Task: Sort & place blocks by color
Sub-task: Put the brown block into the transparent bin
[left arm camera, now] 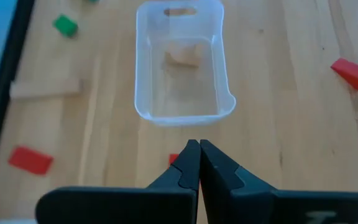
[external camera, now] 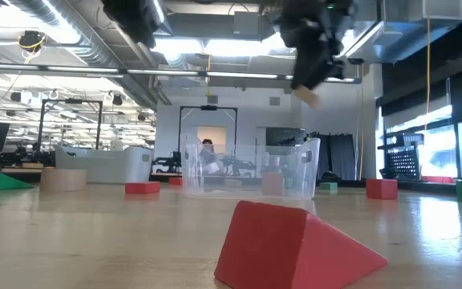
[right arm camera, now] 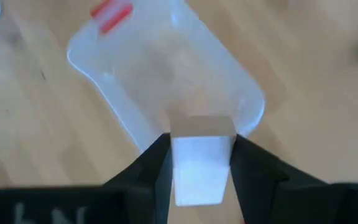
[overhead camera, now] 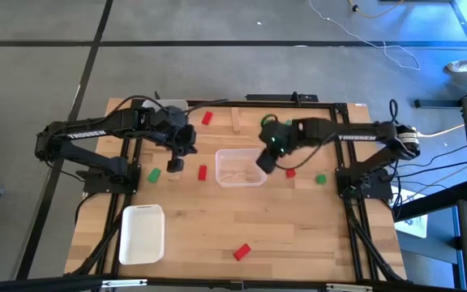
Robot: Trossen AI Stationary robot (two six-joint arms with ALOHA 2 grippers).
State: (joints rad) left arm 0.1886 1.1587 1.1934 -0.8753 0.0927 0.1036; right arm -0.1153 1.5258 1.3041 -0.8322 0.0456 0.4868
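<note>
plain light-wood block (right arm camera: 201, 155) pinched in my right hand (right arm camera: 199, 163), above clear tray (overhead camera: 242, 168) edge mid-worktop | left hand (left arm camera: 199, 163) pressed together, empty, beside tray | I see red, green blocks scattered

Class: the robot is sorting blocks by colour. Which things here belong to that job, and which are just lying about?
Belongs to the job:
- plain wood block held by the right gripper above the clear tray
- red wedge
- green block
- white tray
- left gripper, shut, empty

Lying about:
- cables on the floor
</note>
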